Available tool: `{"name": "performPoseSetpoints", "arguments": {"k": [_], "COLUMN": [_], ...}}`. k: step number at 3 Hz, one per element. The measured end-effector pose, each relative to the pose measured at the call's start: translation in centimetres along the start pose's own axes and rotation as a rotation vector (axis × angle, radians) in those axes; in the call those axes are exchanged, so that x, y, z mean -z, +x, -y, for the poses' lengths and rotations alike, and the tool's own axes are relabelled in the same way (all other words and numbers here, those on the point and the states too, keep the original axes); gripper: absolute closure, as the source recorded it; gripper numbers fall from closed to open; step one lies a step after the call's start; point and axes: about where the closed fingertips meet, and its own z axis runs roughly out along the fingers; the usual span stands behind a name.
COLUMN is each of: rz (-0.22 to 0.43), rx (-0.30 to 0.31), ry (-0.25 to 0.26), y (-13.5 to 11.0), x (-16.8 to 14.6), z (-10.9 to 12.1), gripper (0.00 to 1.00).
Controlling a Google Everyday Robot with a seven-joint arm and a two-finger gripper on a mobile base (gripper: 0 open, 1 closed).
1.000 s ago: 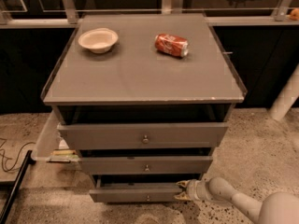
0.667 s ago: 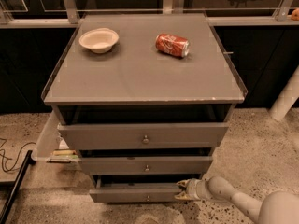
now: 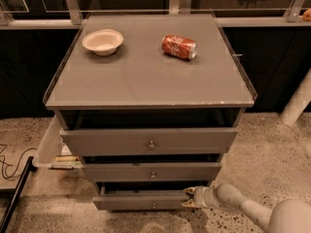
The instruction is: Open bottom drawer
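The bottom drawer is the narrowest grey front at the foot of the cabinet, with a small round knob at its centre. It stands pulled out a little, with a dark gap above it. My gripper reaches in from the lower right on a pale arm and sits at the drawer's right end, at the top corner of the front. The mid-sized drawer and the widest top drawer are above it, each slightly out.
A pale bowl and a red soda can lying on its side rest on the grey cabinet top. A clear bin with items stands at the cabinet's left. A black cable lies on the speckled floor.
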Motion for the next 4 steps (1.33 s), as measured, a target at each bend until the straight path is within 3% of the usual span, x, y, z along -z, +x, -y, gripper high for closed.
{"name": "performPoseSetpoints", "arguments": {"k": [1,2,4], "rz": [0.002,-0.002,-0.001], "rx": [-0.005,-0.047,-0.072], "ry": [-0.022,-0.038,-0.054], "y": [0.4,1.8,2.5], "x": [-0.6,-0.3,0.5], "z": [-0.3,-1.2,-2.5], "gripper": [0.12,0.00,0.42]}}
